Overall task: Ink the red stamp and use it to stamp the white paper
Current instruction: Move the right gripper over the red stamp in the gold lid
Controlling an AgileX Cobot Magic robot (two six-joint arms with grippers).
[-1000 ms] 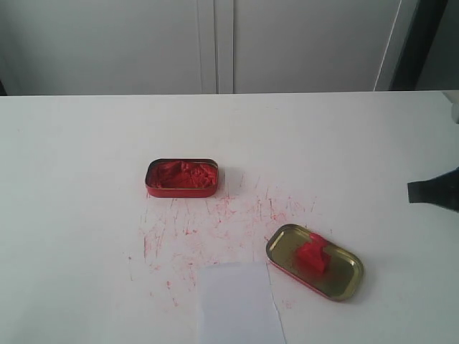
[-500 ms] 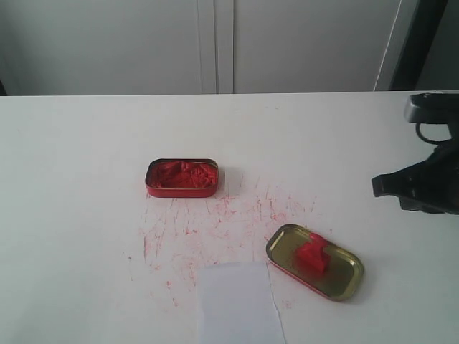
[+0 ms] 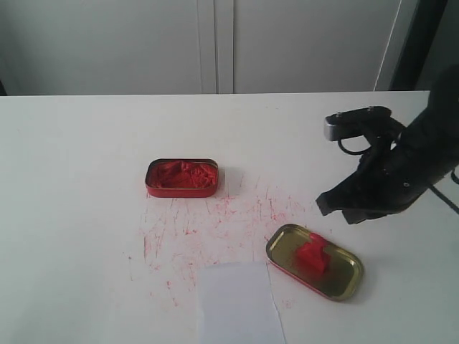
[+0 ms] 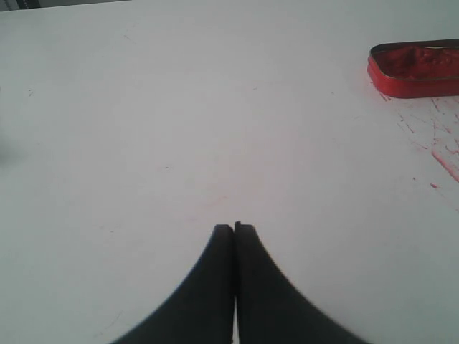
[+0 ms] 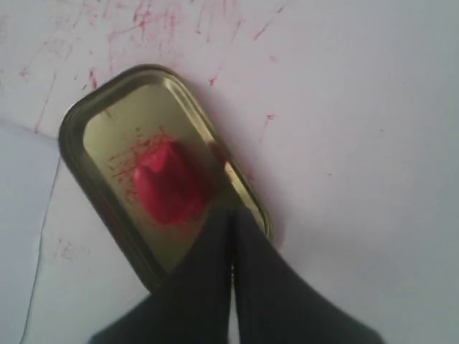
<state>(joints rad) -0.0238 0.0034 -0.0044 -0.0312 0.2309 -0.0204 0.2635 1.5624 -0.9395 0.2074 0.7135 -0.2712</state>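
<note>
The red stamp (image 3: 314, 256) (image 5: 168, 183) stands in the gold tin lid (image 3: 344, 281) (image 5: 100, 115) at the front right. The white paper (image 3: 238, 304) (image 5: 18, 215) lies at the front edge, just left of the lid. My right gripper (image 3: 325, 206) (image 5: 231, 211) hangs shut and empty above the table, just behind and right of the lid. The red tin of ink paste (image 3: 182, 178) (image 4: 416, 69) sits open at the centre left. My left gripper (image 4: 234, 227) is shut over bare table, holding nothing; it is out of the exterior view.
Red ink scratches (image 3: 215, 222) speckle the white table (image 3: 72, 179) between the tin and the lid. A grey cabinet wall (image 3: 215, 43) runs behind the table's far edge.
My right arm has swung in from the right edge toward the centre and now hovers near the gold lid. Nothing on the table has moved.
</note>
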